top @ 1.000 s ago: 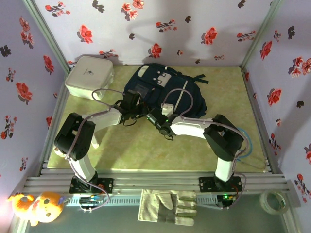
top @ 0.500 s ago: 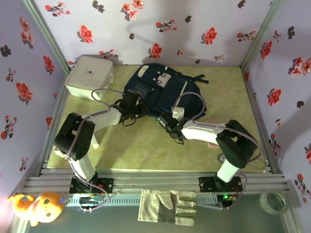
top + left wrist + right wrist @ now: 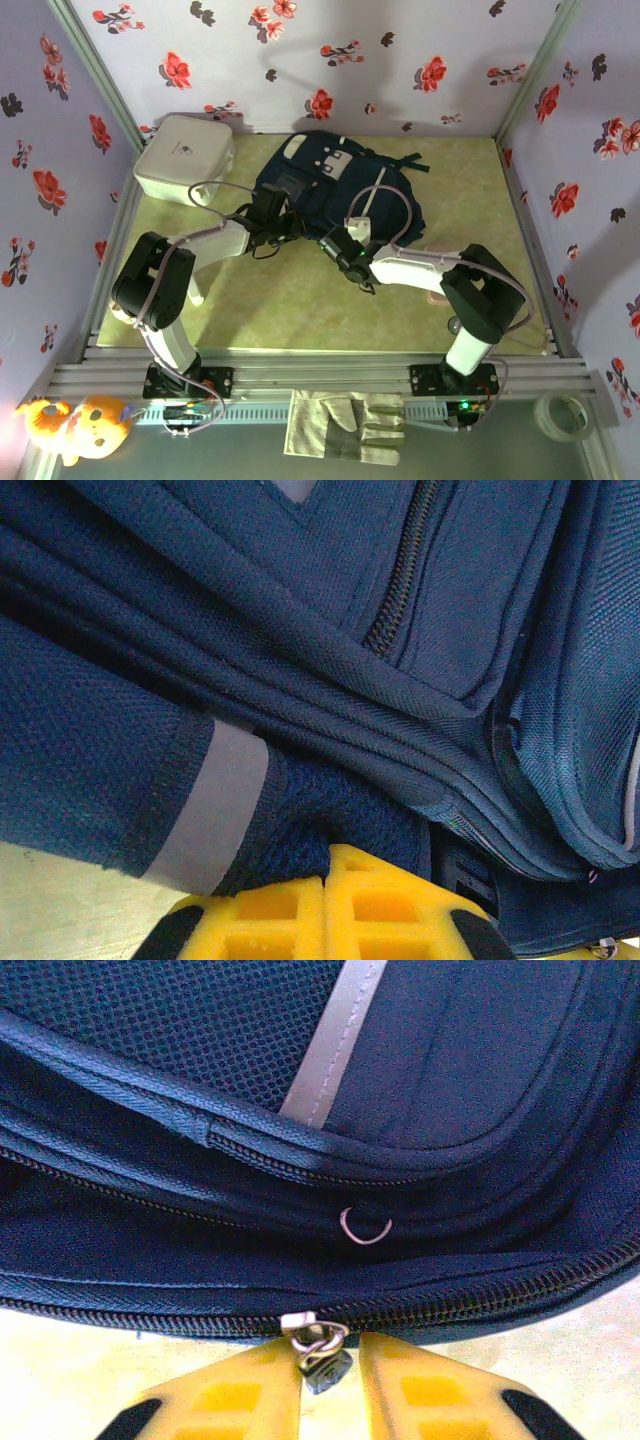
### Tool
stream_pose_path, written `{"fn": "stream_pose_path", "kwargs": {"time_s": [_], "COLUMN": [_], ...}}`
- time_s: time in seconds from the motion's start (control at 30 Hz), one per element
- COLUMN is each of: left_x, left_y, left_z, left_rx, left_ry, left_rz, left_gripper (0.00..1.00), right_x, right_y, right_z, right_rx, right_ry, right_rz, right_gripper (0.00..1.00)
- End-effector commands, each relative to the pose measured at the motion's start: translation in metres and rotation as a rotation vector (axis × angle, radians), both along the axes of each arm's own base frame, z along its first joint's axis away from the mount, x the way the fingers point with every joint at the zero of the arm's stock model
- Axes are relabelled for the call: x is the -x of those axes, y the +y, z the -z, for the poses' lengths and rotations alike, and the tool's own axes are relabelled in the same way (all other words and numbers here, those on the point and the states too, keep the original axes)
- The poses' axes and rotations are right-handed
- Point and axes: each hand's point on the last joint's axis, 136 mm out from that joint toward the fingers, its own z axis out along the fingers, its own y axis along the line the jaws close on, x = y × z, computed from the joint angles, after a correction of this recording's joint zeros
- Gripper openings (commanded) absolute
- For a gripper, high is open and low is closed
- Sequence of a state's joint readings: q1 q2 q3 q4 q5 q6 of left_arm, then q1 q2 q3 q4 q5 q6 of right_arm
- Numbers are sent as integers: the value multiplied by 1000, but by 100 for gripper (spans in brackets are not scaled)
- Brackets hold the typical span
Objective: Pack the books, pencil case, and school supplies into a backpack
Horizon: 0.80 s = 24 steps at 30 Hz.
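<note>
Pinching a fold of navy mesh, the left gripper (image 3: pixel 325 880) is clenched on the backpack (image 3: pixel 330 185) at its near-left edge, just beside a grey reflective strip (image 3: pixel 215 805). The right gripper (image 3: pixel 328 1355) has its yellow fingers drawn narrow around the zipper pull (image 3: pixel 315 1335) on the bag's near edge. The backpack lies flat toward the far middle of the worktop (image 3: pixel 300 300), with a white box (image 3: pixel 185 158) in the far left corner.

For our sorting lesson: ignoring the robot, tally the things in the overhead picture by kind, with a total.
Backpack: 1
White box: 1
Work glove: 1
Plush toy: 1
Tape roll: 1
Total: 5 clearly seen; something pink under the right arm is too hidden.
</note>
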<state>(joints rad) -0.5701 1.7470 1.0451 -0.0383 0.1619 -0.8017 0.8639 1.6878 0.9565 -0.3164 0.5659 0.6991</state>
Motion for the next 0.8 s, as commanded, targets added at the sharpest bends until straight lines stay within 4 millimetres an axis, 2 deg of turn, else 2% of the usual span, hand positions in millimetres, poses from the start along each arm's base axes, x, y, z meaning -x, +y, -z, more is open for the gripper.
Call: {"fn": "stream_pose_path", "kwargs": {"time_s": [0.0, 0.17, 0.3, 0.57, 0.63, 0.77], "left_x": [-12, -12, -13, -15, -15, -16], "left_y": [-6, -5, -2, 5, 5, 4], "left_z": [-35, -33, -32, -26, -26, -28], "left_rx": [38, 30, 22, 1, 1, 0], "left_ry": [-85, -84, -84, -77, -75, -76], "left_rz": [26, 25, 18, 7, 9, 14], "left_gripper": [0, 0, 0, 0, 0, 0], "right_x": [-4, -3, 2, 17, 17, 10], "right_y": [-5, -16, -28, -73, -71, -42], "right_z": [-3, -3, -3, 8, 11, 9], "right_rx": [34, 64, 76, 27, -13, -91], "right_ry": [-12, -24, -30, -10, 6, 39], "right_rz": [22, 51, 70, 189, 167, -4], "right_gripper": [17, 8, 5, 4, 5, 12]}}
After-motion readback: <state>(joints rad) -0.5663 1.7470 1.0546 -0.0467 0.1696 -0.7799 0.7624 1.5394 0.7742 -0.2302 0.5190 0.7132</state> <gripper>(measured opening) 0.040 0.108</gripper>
